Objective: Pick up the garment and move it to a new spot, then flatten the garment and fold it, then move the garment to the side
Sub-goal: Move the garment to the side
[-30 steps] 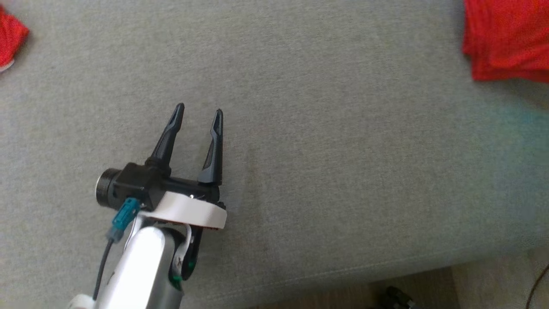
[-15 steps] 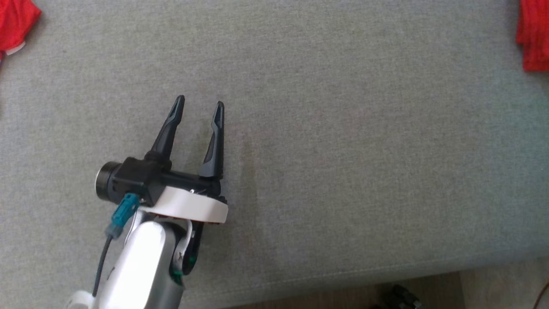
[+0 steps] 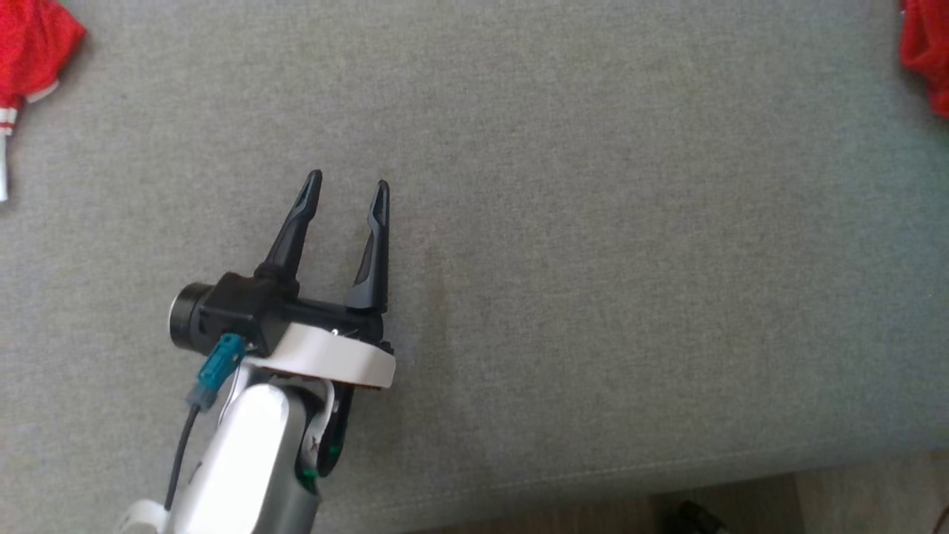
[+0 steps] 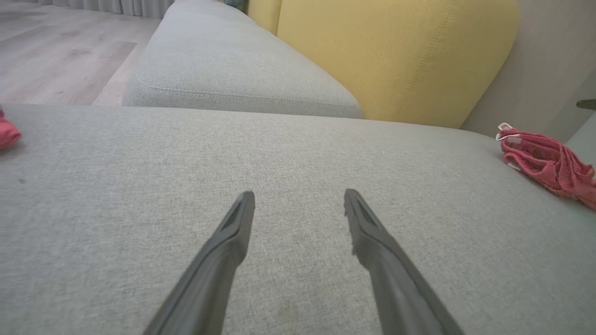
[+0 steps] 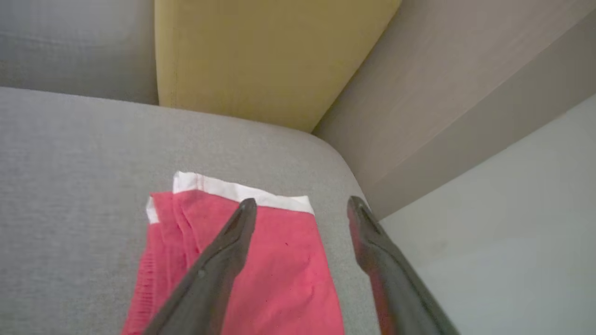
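Left gripper [image 3: 348, 180] hovers over the near left of the grey seat [image 3: 593, 259], 2 fingers apart, holding nothing. Right gripper [image 5: 301, 204] has its fingers apart, empty, above the folded red garment [image 5: 279, 260] at the seat's far right corner. Red cloth [image 3: 33, 44] lies far left. Yellow back cushion [image 5: 260, 60] stands behind.

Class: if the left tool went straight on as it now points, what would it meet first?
Probably the bare grey seat cushion: the left tool aims at it, though tilt is hard to judge.
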